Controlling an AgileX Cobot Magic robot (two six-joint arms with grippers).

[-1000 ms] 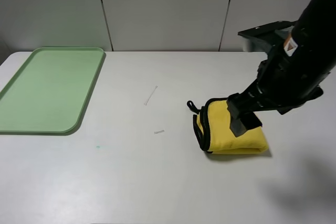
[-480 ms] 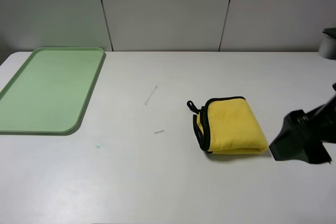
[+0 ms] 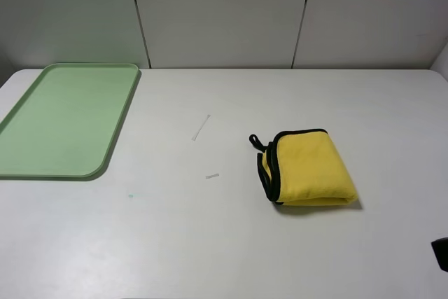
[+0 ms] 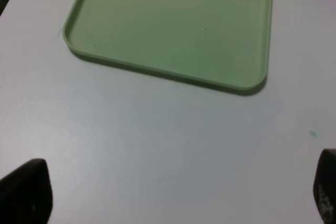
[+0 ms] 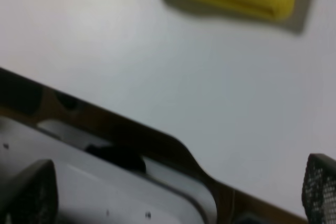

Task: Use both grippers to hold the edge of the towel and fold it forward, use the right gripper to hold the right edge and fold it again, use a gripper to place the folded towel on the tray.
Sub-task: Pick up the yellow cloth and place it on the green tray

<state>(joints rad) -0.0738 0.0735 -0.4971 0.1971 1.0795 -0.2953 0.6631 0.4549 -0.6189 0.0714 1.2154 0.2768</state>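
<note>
Two pincers, and both are spread wide with nothing in them. The left pincer (image 4: 176,195) hangs over bare desk (image 4: 157,129), and its black fingertips (image 4: 26,192) sit way out at opposite sides of its wrist view. Just ahead of it is the tray (image 4: 157,71), pale green with a low rim and rounded corners.

The right pincer (image 5: 173,192) is out by the near edge of the desk, jaws just as far apart and gripping nothing. In the high view only a dark sliver (image 3: 441,253) shows in the bottom right corner, and I can't tell which part of the arm that is.

The towel (image 3: 308,167) lies on the desk right of centre, folded into a chunky yellow bundle. Its black hem (image 3: 266,169) is stacked up along the left side, and the little loop (image 3: 255,141) pokes out at the back left corner. It's well apart from the tray, which is over at the far left. Between them are two small pale scraps (image 3: 201,127) and a teal speck (image 3: 130,196).
</note>
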